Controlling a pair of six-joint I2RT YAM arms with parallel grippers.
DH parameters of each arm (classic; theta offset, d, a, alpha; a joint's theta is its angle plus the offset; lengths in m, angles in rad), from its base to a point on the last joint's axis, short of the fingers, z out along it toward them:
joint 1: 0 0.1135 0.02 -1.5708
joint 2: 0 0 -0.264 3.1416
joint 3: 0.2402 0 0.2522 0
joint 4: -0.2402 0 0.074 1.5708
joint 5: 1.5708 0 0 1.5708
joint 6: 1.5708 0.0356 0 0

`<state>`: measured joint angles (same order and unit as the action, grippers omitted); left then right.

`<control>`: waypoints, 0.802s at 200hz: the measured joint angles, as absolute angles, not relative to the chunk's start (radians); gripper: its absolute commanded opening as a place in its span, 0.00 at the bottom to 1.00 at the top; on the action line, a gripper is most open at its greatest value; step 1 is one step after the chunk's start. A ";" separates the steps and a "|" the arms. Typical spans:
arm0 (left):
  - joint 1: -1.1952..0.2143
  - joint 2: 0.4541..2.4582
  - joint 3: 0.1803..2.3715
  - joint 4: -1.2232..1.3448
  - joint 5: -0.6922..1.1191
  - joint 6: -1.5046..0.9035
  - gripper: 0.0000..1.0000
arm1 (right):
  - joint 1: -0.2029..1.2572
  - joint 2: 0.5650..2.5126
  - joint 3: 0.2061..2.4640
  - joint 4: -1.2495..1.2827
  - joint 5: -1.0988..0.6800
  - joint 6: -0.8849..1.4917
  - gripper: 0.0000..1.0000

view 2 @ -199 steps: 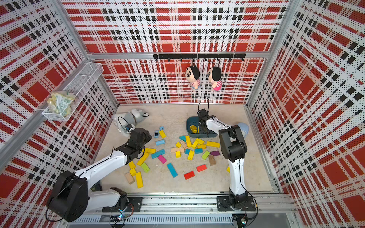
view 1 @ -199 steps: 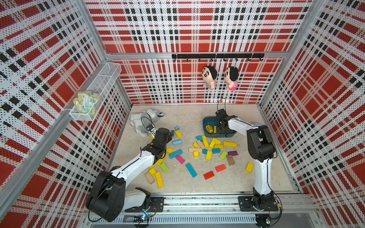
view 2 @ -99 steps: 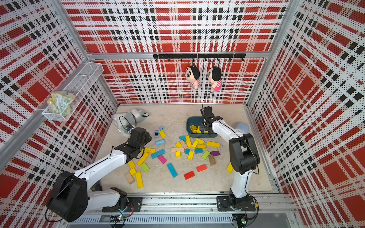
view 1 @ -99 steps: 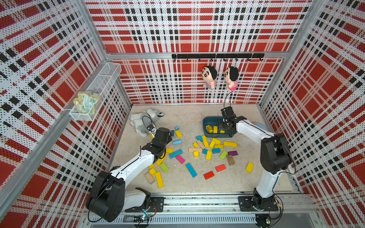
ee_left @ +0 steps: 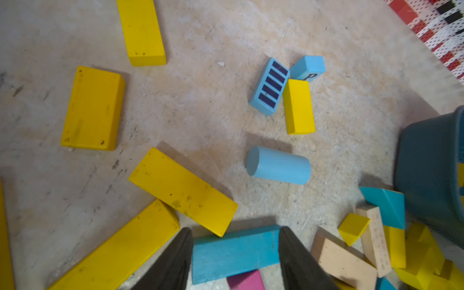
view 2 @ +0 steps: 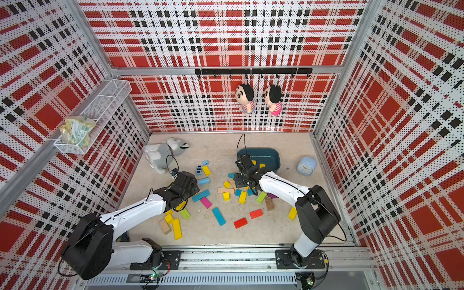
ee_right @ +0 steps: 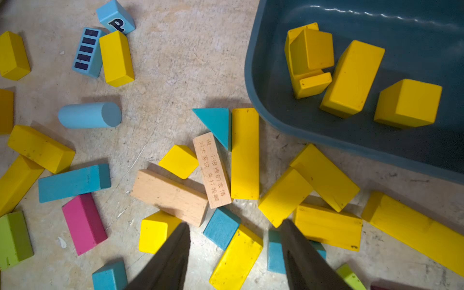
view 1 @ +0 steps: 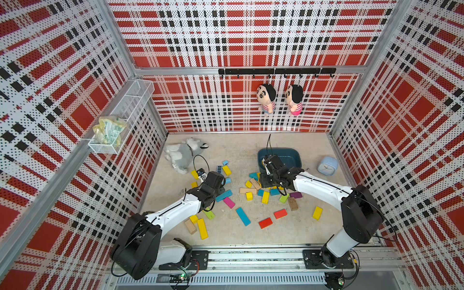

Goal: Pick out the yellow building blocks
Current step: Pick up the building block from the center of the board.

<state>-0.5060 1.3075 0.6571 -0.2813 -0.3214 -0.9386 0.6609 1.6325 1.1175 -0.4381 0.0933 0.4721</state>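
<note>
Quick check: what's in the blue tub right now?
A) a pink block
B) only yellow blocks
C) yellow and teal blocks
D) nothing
B: in the right wrist view, every piece visible inside the blue tub is one of the yellow blocks.

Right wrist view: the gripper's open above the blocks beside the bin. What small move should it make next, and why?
Probably lower the right gripper straight onto the yellow brick lying between its open fingers, then close. It lies on the floor, outside the blue bin that holds other yellow blocks. A teal block touches it, so go slowly.
</note>
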 measured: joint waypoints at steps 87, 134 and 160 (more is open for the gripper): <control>-0.209 1.395 0.669 -0.300 -0.317 -0.784 0.58 | 0.661 1.632 1.152 -0.456 0.131 0.461 0.61; -0.075 1.534 0.738 -0.313 -0.323 -0.598 0.57 | 0.661 1.632 1.152 -0.461 0.140 0.462 0.60; -0.060 1.581 0.783 -0.305 -0.320 -0.535 0.54 | 0.661 1.632 1.152 -0.464 0.141 0.463 0.60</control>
